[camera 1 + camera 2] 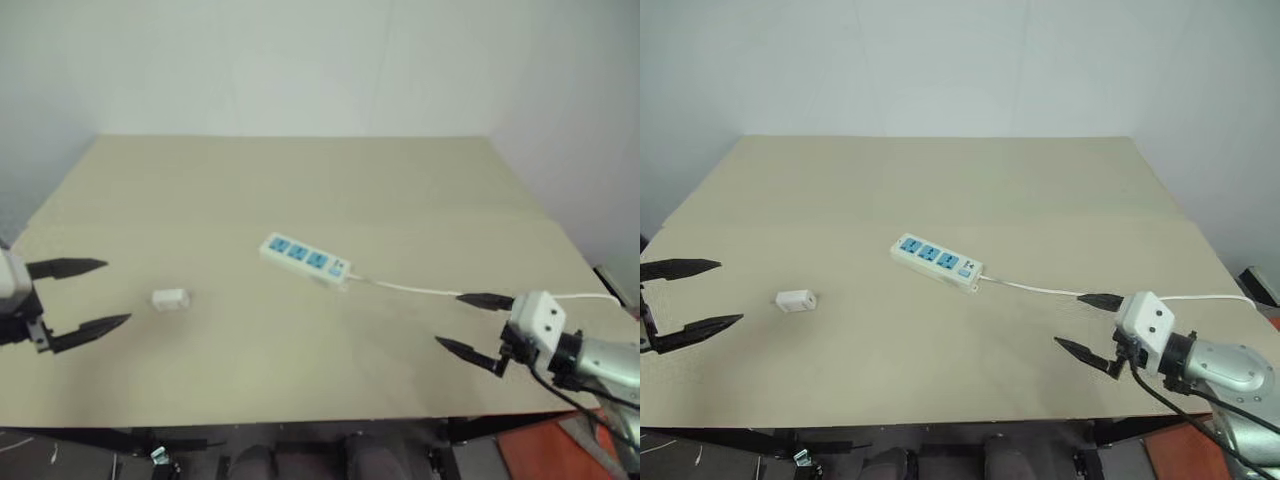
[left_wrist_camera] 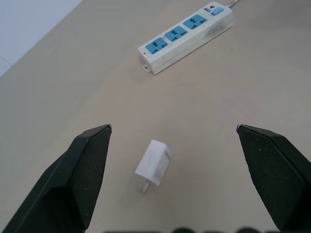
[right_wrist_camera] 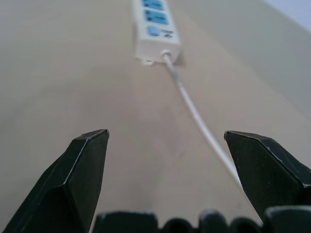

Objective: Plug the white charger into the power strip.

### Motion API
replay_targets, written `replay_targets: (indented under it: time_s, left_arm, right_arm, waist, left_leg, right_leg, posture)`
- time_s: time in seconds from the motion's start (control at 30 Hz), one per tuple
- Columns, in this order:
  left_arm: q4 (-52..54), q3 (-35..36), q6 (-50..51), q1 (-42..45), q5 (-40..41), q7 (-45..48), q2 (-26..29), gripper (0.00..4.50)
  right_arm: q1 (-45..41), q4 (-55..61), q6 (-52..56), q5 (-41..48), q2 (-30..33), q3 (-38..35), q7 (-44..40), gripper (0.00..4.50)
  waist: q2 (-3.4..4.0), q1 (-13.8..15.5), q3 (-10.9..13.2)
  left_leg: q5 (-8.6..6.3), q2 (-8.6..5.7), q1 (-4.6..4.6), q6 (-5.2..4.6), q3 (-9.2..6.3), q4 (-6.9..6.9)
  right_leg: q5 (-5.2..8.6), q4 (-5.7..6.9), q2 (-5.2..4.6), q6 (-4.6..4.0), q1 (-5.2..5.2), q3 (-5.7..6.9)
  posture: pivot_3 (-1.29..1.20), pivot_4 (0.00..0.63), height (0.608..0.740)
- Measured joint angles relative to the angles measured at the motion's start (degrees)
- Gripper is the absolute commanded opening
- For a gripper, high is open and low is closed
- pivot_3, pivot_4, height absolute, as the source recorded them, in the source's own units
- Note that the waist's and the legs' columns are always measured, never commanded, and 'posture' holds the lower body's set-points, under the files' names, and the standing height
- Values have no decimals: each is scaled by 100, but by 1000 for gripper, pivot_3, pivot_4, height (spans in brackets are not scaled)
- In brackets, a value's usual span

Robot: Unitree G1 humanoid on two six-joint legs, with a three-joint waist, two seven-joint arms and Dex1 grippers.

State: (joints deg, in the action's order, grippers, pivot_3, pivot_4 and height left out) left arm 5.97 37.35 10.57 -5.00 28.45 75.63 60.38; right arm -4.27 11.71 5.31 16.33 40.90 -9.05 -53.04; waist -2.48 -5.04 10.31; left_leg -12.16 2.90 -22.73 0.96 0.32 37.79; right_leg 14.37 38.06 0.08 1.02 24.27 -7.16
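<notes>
The white charger (image 1: 171, 298) lies flat on the beige table, left of centre; the left wrist view shows it (image 2: 153, 163) with its prongs toward the camera. My left gripper (image 1: 113, 294) hovers open just left of it, nothing between the fingers. The power strip (image 1: 305, 259) lies at the table's middle, three blue sockets up, its thin white cord (image 1: 420, 290) running right. Near the front right, my right gripper (image 1: 472, 322) stands open and empty, aimed along the cord toward the strip's switch end (image 3: 154, 32).
The beige table (image 1: 300, 180) has a fold line running across it behind the strip. A pale wall stands behind the table. The front table edge lies just below both grippers. An orange patch of floor (image 1: 540, 450) shows at the bottom right.
</notes>
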Motion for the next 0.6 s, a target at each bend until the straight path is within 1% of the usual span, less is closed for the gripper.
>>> replay_targets:
  time_s: [0.1,0.13,0.27,0.3,0.37,0.43,0.5,0.53,0.57,0.6]
  left_arm:
    - [312,-483,78,515,104,-89,7,4500]
    - [368,-524,79,560,106,-94,16,4500]
    - [685,-1054,56,620,-254,-163,272,4500]
    - [796,-1137,91,623,-274,-177,312,4500]
    - [952,-1200,131,635,-331,-228,335,4500]
    - [1048,-1223,134,631,-374,-266,335,4500]
    - [1140,-1220,133,596,-375,-280,334,4500]
    - [1191,-1212,133,545,-376,-282,334,4500]
    - [1237,-1212,130,493,-381,-284,333,4500]
    - [1265,-1209,124,446,-396,-287,331,4500]
  right_arm:
    - [-1133,-783,164,-356,-489,790,197,4447]
    - [-1256,-927,176,-403,-539,882,206,4447]
    - [-2711,-3086,-68,-767,-1233,1351,197,4447]
    - [-2950,-3518,-198,-862,-1325,1448,180,4447]
    - [-3370,-4368,-452,-1014,-1484,1563,88,4447]
    - [-3619,-4935,-606,-1075,-1579,1619,-70,4447]
    - [-3789,-5268,-691,-1112,-1601,1719,-341,4447]
    - [-3884,-5398,-766,-1143,-1599,1757,-509,4072]
    - [-3946,-5500,-830,-1183,-1600,1779,-606,3854]
    - [-3982,-5576,-883,-1221,-1604,1791,-664,3486]
  waist:
    - [1,-42,2]
    - [2,-36,2]
    - [4,-68,3]
    - [4,-66,3]
    - [4,-60,3]
    - [4,-42,3]
    - [5,-41,3]
    - [5,-48,3]
    - [5,-52,3]
    - [5,-53,3]
  left_leg:
    - [0,0,-7,0,-2,-1]
    - [0,0,-8,-1,-3,-2]
    - [0,0,-25,-1,-3,-6]
    - [0,0,-29,-1,-6,-8]
    - [-4,0,-37,-6,-7,-16]
    - [-5,-2,-44,-8,-13,-20]
    - [-5,-5,-47,-8,-14,-23]
    - [-5,-6,-46,-8,-13,-23]
    - [-5,-6,-45,-8,-13,-23]
    - [-5,-6,-44,-8,-14,-22]
  right_leg:
    - [-12,3,1,7,6,5]
    - [-18,4,2,20,7,7]
    - [-20,-1,4,10,18,4]
    - [-30,-1,4,-11,19,7]
    - [-29,-4,3,-15,26,10]
    - [-28,-5,0,-17,29,19]
    - [-28,-8,-5,-17,30,21]
    - [-28,-8,-7,-17,29,20]
    - [-28,-8,-8,-17,28,21]
    - [-28,-5,-8,-17,28,21]
  posture:
    - [0,150,740]
    - [0,150,740]
    - [0,150,740]
    - [0,150,740]
    - [0,150,740]
    - [0,150,740]
    - [0,150,740]
    - [0,150,740]
    - [0,150,740]
    - [0,150,740]
